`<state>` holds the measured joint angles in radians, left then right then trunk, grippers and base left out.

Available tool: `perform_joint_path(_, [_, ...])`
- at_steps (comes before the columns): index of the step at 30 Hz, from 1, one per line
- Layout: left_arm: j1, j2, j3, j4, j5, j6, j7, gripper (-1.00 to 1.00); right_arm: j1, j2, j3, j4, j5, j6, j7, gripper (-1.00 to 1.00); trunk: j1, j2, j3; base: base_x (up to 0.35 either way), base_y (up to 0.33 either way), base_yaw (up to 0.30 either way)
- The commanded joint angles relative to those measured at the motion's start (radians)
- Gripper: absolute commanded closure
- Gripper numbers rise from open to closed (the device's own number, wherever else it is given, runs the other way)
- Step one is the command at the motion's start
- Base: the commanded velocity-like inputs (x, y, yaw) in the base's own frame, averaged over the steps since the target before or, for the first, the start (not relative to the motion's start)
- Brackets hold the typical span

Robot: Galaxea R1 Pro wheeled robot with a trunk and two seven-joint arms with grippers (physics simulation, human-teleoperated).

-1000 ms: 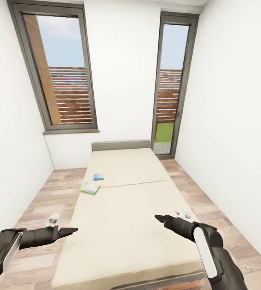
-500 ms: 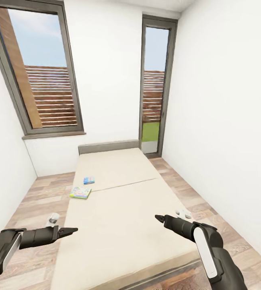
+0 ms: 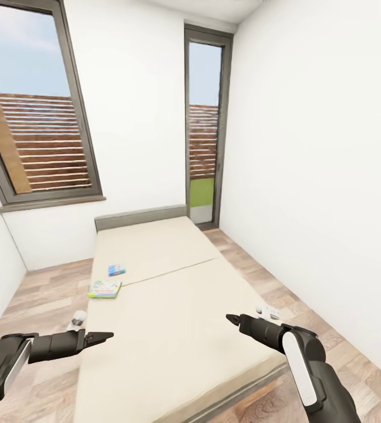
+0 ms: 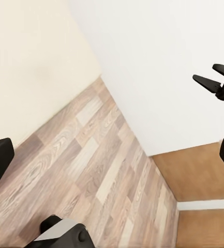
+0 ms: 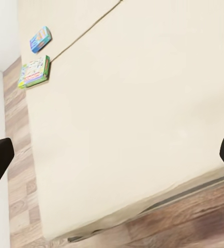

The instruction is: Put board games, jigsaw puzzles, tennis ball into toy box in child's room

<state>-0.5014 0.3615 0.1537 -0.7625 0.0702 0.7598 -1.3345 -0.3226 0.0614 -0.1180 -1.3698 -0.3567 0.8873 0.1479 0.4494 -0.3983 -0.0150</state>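
Observation:
The bed (image 3: pixel 172 305) with its beige mattress and grey headboard lies straight ahead in the child's room. Two board games rest near its left edge: a small blue box (image 3: pixel 117 270) and, closer to me, a white box with a green edge (image 3: pixel 104 289). The right wrist view has both too, the blue box (image 5: pixel 40 39) and the green-edged box (image 5: pixel 34 71). My left gripper (image 3: pixel 108 336) hovers open over the mattress's near left side. My right gripper (image 3: pixel 231 318) is open over the near right side. Neither holds anything. The table and toy box are out of view.
A wide dark-framed window (image 3: pixel 31 129) fills the left of the far wall, and a tall narrow one (image 3: pixel 205 123) stands at the right. A white wall (image 3: pixel 319 176) runs close along the bed's right. Wood plank floor (image 3: pixel 43 288) lies on both sides.
The whole picture has slid left, so the camera has turned right. Both arms keep the same pose and the two boxes lie where they were on the bed.

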Motion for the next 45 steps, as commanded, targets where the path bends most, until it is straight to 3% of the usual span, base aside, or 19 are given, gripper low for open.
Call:
perform_joint_path(1, [0.000,0.000,0.000,0.000,0.003,0.010,-0.002,-1.00,-0.001,0.001,-0.003,0.000,0.008,0.005,0.010,-1.00,0.001,-0.002,-0.001,0.000,0.255,-0.250])
perform_joint_path(18, [0.000,0.001,0.000,0.000,0.003,0.007,-0.003,-1.00,-0.001,0.001,-0.003,0.006,0.008,0.005,0.010,-1.00,0.001,-0.002,0.005,-0.047,0.260,-0.249])
perform_joint_path(33, [0.000,0.000,0.000,0.000,0.005,0.007,-0.003,-1.00,-0.001,0.002,-0.003,0.007,0.008,0.005,0.010,-1.00,0.001,-0.002,0.010,-0.011,0.041,-0.247])
perform_joint_path(45, [0.000,0.000,0.000,0.000,0.005,0.007,-0.003,-1.00,-0.001,0.002,-0.003,0.014,0.008,0.003,0.010,-1.00,0.001,-0.002,0.014,-0.161,0.146,-0.244])
